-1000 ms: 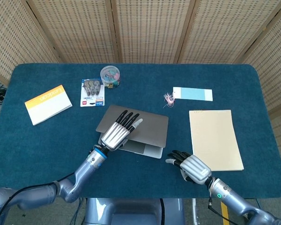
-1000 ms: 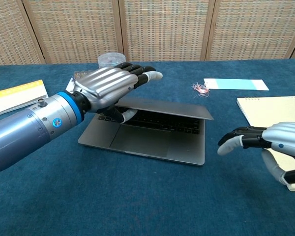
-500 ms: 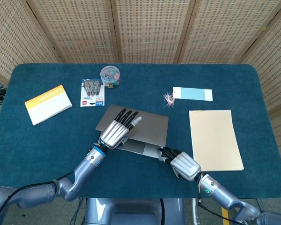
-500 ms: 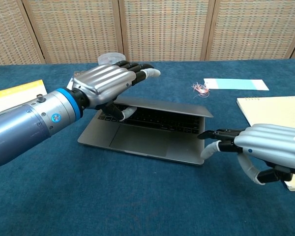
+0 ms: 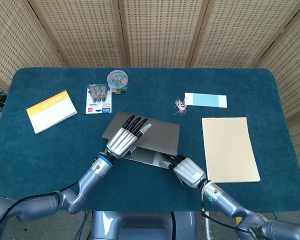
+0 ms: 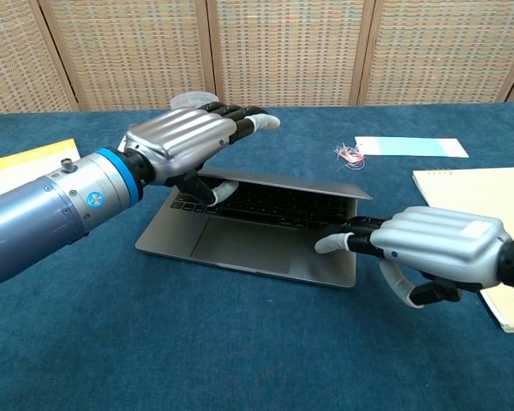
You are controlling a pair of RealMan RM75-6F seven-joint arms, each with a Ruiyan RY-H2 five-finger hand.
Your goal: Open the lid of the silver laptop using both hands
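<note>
Laptop (image 5: 142,140), seen from the head view, sits near the front middle of the blue counter (image 5: 50,155), its silver lid raised only a crack. Left hand (image 5: 125,137) holds the lid's front left edge, fingers laid flat on top. Right hand (image 5: 187,170) rests at the base's front right corner, holding nothing. Writing on the yellow booklet (image 5: 51,111) and on the carded pack (image 5: 99,98) is too small to read.

From the chest view, the left hand (image 6: 188,141) has its thumb tucked under the lid (image 6: 283,184) and its fingers over it; the right hand (image 6: 428,253) lays extended fingers on the palm rest. Lifting well probably means pressing the base (image 6: 248,248) down firmly while the left hand swings the lid up slowly, so the base neither slides nor tips. No brand mark is visible.
</note>
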